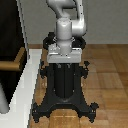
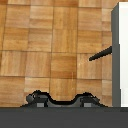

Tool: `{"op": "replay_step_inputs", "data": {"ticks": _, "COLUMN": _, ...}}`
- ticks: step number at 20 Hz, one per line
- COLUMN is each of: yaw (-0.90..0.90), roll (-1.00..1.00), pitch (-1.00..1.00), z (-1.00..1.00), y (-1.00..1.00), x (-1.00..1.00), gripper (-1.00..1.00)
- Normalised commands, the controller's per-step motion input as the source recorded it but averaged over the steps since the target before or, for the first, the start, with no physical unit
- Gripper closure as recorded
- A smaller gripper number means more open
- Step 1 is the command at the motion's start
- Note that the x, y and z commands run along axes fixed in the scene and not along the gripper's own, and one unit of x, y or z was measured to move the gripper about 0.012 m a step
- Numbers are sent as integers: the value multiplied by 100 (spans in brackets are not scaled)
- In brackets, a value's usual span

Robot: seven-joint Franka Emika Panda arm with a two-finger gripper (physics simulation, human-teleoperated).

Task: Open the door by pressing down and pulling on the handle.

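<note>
The door [image 1: 10,30] is the biggest thing here, a tall dark panel at abt 9–10 o'clock in the exterior view, running off the top edge; below and beside it sits a white block/frame [image 1: 27,80] sloping down toward 7 o'clock, w/ a grey pole [image 1: 3,100] at the far 8 o'clock corner; the black ribbed pedestal [image 1: 65,85] w/ splayed feet fills centre to 6 o'clock on the wood floor [image 1: 107,75]; the arm [image 1: 65,20] rises from it, white links folded up at 12 o'clock; the handle [image 1: 14,62] is a short tan lever at 9 o'clock, long axis roughly horizontal, w/ its elbow stub turning up at the end nearer the robot; the gripper itself isn't clearly made out in either view, so can't tell whether the jaws are spread or closed; wrist view shows mostly floor, a white edge [image 2: 120,50] at 3 o'clock w/ a thin dark bar [image 2: 100,55] poking out of it (can't say what it is), plus dark pedestal feet at 6 o'clock. Key relation, as I judge it: handle lies well apart from the arm, off toward the exterior view's left, at abt pedestal-top height; the single arm has to swing that way, get above the bar across its long axis, then press down & pull; nothing touching the handle yet, door looks shut, so task is at its approach stage.
</note>
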Motion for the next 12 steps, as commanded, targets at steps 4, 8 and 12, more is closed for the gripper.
{"op": "replay_step_inputs", "data": {"ticks": 4, "yaw": 0, "roll": 0, "pitch": 0, "z": 0, "y": 0, "x": 0, "gripper": -100}}
{"op": "replay_step_inputs", "data": {"ticks": 8, "yaw": 0, "roll": 0, "pitch": 0, "z": 0, "y": 0, "x": 0, "gripper": -100}}
{"op": "replay_step_inputs", "data": {"ticks": 12, "yaw": 0, "roll": 0, "pitch": 0, "z": 25, "y": 0, "x": 0, "gripper": -100}}
